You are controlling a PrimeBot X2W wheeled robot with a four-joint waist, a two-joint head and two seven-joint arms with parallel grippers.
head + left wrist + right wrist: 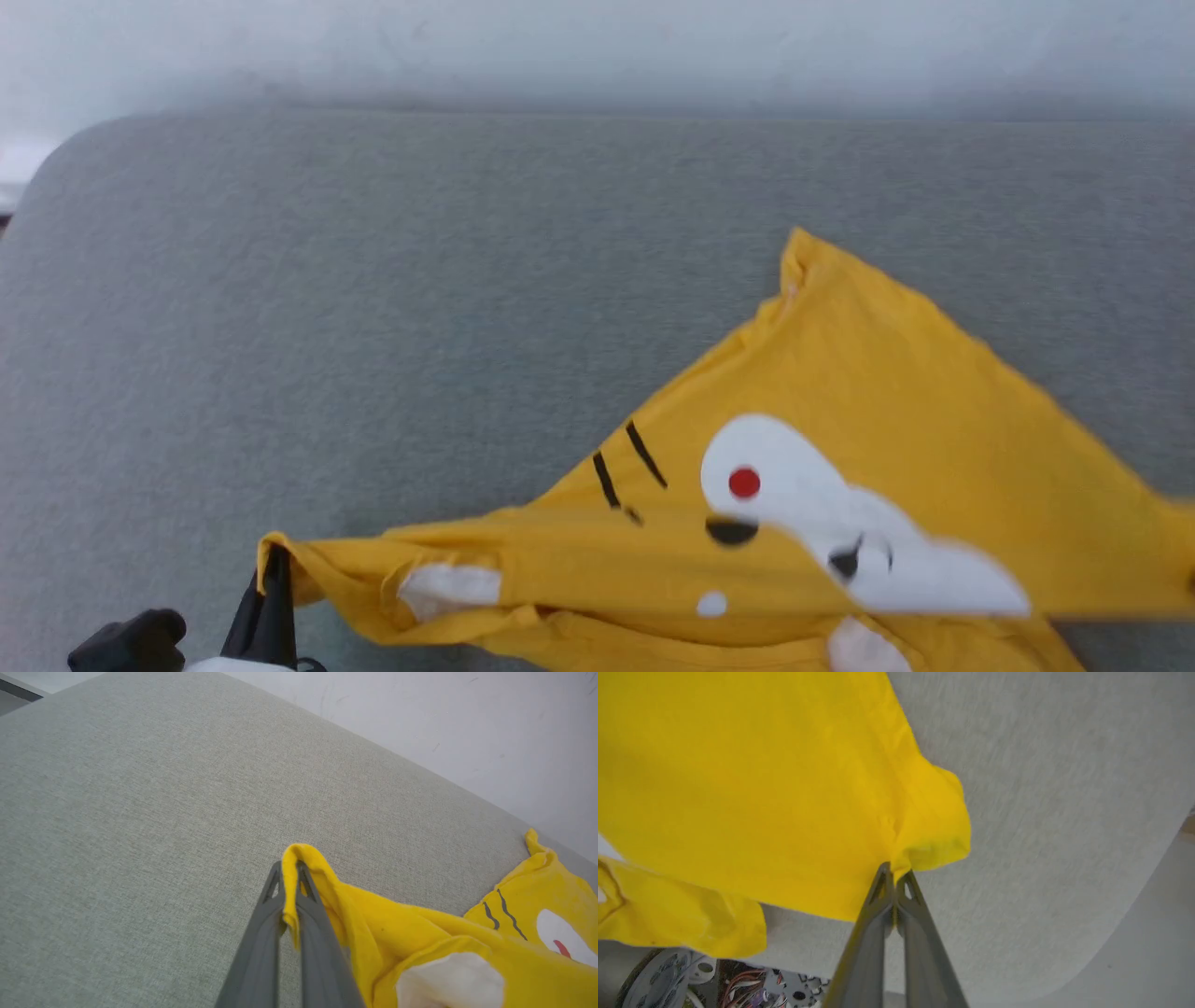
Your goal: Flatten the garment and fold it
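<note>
Closest to the lens, the left gripper [289,870] is seen with its two dark fingers pressed together on a folded yellow corner of the garment [420,938], a bright yellow T-shirt. The right gripper [894,873] is likewise clamped on another corner of yellow cloth. The shirt is spread unevenly over a grey fabric-covered surface [373,280], toward its near right part. One point reaches away, the cartoon face print is creased and the near edge is bunched. The cloth is judged light, soft and limp, so sagging and wrinkling between grips can be expected. Corners, hems or shoulder seams are best taken and drawn apart gently.
</note>
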